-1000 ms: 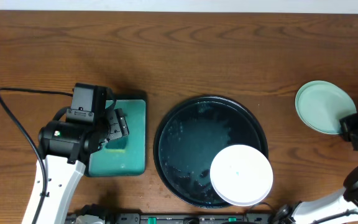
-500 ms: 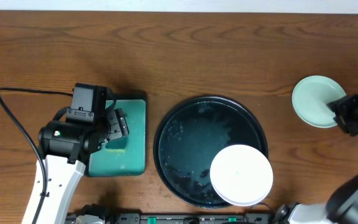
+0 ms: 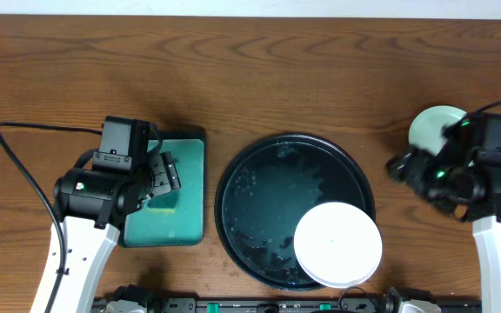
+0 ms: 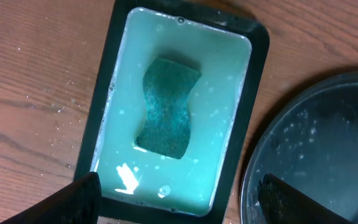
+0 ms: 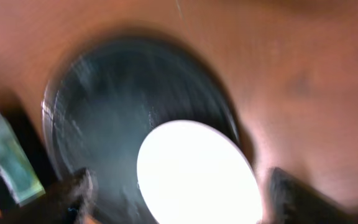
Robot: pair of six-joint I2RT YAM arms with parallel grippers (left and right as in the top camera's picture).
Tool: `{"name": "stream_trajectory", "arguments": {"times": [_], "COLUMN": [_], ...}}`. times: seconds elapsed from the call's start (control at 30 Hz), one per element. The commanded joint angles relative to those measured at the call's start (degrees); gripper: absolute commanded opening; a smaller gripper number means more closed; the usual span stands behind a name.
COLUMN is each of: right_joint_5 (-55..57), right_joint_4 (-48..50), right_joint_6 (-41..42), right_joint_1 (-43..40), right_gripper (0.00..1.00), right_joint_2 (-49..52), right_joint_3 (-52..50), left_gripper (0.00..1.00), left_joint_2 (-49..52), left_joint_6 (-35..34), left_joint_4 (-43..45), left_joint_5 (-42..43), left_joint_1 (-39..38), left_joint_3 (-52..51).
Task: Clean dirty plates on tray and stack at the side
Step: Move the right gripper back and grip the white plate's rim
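- The left gripper (image 4: 179,179) hangs over the green rectangular tray (image 4: 107,93) at the left of the overhead frame. Its jaws are spread wide. The two dark fingertips (image 4: 79,193) show only at the bottom corners of the left wrist view, with nothing between them and nothing touched.
- A teal sponge (image 4: 166,107) lies in the pale milky liquid inside that green tray, near its middle and a little tilted. It lies apart from both fingertips.
- The right gripper (image 3: 407,167) sits at the right of the overhead frame, between the tray (image 3: 259,191) and the frame's right edge, and it points left toward the tray.
- The right wrist view is badly blurred. Its two fingers (image 5: 73,193) show as dark shapes at the bottom corners, far apart, so the jaws look released, and nothing is gripped.
- The black tray lies at the centre of the table (image 3: 277,69), just right of the green tray. It is wet, with pale specks and streaks across its floor.
- A white plate (image 3: 337,245) rests on the lower right part of the black tray, its edge reaching out over the rim. It looks clean from above.
- A mint-green plate (image 3: 429,126) lies on the bare wood at the upper right, off the tray, and the right arm covers part of it.
- I cannot tell whether another plate lies beneath it.
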Motion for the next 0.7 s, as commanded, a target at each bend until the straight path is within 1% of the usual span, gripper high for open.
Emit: {"name": "stream_trajectory", "arguments": {"times": [0.0,0.13,0.3,0.33,0.43,0.47,0.53,0.57,0.63,0.67], "right_joint_5": [1.6,1.2,-0.2,0.2,0.7,1.6,3.3,3.6,3.8,3.8], "right_joint_4": [-6.4,-9.5,-8.7,-8.7,-10.7,-11.5,-12.0,-11.8,-11.2,-11.0], "right_joint_6": [4.8,4.7,3.6,3.5,7.4,8.9,10.0,10.1,11.0,12.1], "right_joint_1": [4.2,6.0,6.1,6.1,6.1,6.1,6.1,6.1,6.1,6.1], "right_gripper": [0.99,0.99,0.99,0.91,0.77,0.76,0.86,0.86,0.80,0.80], "right_joint_2": [0.2,0.2,0.2,0.2,0.2,0.2,-0.2,-0.6,-1.6,-2.2], "right_joint_3": [0.1,0.0,0.0,0.0,-0.6,-1.2,-2.9,-4.0,-7.4,-9.4], "left_gripper": [0.81,0.81,0.81,0.81,0.81,0.81,0.81,0.81,0.81,0.81], "left_joint_2": [0.2,0.2,0.2,0.2,0.2,0.2,0.2,0.2,0.2,0.2], "left_joint_6": [-0.1,-0.1,-0.1,-0.1,-0.1,-0.1,-0.1,-0.1,-0.1,-0.1], "left_joint_4": [-0.2,-0.2,0.0,0.0,0.0,0.0,0.0,0.0,0.0,0.0], "left_joint_5": [-0.7,-0.7,-0.7,-0.7,-0.7,-0.7,-0.7,-0.7,-0.7,-0.7], "left_joint_1": [0.2,0.2,0.2,0.2,0.2,0.2,0.2,0.2,0.2,0.2], "left_joint_3": [0.6,0.6,0.6,0.6,0.6,0.6,0.6,0.6,0.6,0.6]}}
